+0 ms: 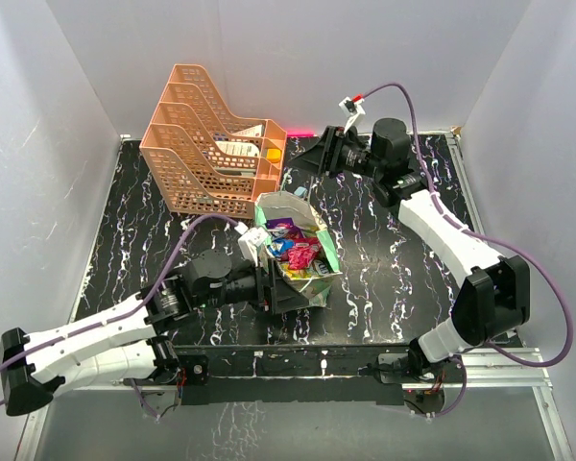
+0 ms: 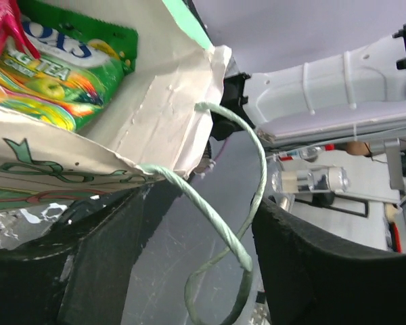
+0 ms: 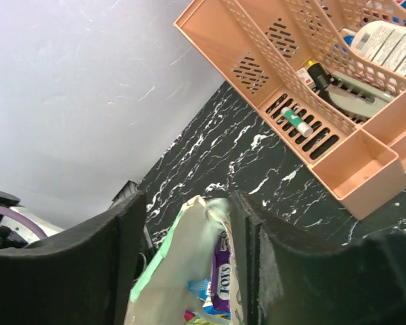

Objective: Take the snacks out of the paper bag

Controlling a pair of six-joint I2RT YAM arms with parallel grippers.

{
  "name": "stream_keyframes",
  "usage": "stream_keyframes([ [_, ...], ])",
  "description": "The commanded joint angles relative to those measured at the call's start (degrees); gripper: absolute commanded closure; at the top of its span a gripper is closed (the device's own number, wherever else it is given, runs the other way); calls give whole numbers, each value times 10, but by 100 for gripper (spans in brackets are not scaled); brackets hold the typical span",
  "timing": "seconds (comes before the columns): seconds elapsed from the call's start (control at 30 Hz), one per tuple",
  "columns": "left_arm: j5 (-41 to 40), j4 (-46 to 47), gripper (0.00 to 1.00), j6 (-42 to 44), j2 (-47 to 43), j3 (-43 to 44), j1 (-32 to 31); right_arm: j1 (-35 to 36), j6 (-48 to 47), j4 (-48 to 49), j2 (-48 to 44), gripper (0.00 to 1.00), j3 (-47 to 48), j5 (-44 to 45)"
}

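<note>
The mint-green paper bag [image 1: 312, 279] stands upright in the middle of the table with its mouth facing up. The snacks [image 1: 298, 252] show inside it as pink, purple and green packets. My left gripper [image 1: 286, 293] is at the bag's near side. In the left wrist view it [image 2: 203, 271] stands open around the bag's loose string handle [image 2: 240, 247], below the rim [image 2: 169, 115] and a green packet [image 2: 61, 74]. My right gripper [image 1: 305, 163] hovers at the bag's far end. It [image 3: 186, 206] is open astride the bag's far rim [image 3: 169, 271], with a purple packet [image 3: 222, 281] below.
An orange lattice tray rack [image 1: 211, 144] holding small items stands at the back left, close behind the bag, and also shows in the right wrist view [image 3: 311, 88]. White walls enclose the black marbled table [image 1: 394, 279] on three sides.
</note>
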Motion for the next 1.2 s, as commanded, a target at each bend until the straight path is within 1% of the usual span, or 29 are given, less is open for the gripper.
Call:
stream_keyframes([
  [0.0, -96, -50, 42, 11, -5, 46, -13, 9, 26, 36, -11, 60, 23, 25],
  [0.03, -106, -56, 44, 11, -10, 47, -13, 9, 23, 29, -15, 66, 23, 34],
  [0.07, -115, -62, 46, 10, -16, 48, -13, 9, 19, 22, -18, 68, 22, 41],
  [0.17, -131, -81, 58, 9, -27, 59, -13, 8, 10, 8, -29, 77, 21, 55],
  [0.23, -134, -88, 64, 14, -29, 71, -13, 8, 2, -2, -38, 88, 21, 76],
  [0.27, -135, -93, 67, 16, -27, 77, -13, 8, -1, -7, -45, 90, 20, 89],
  [0.33, -139, -108, 80, 17, -19, 94, -13, 7, -8, -18, -55, 93, 19, 120],
  [0.37, -142, -120, 85, 16, -15, 102, -13, 6, -12, -25, -59, 93, 19, 136],
  [0.43, -158, -146, 99, 6, -9, 119, -13, 2, -17, -39, -69, 93, 20, 170],
  [0.63, -219, -232, 100, 7, -1, 190, -13, -23, -17, -79, -96, 93, 17, 238],
  [0.83, -297, -363, 100, 30, 46, 300, -13, -41, -9, -116, -159, 93, -23, 340],
  [1.03, -365, -410, 100, 50, 73, 363, -13, -42, -13, -150, -233, 93, -71, 392],
  [1.17, -373, -435, 100, 57, 112, 405, -12, -42, -8, -180, -290, 93, -101, 411],
])
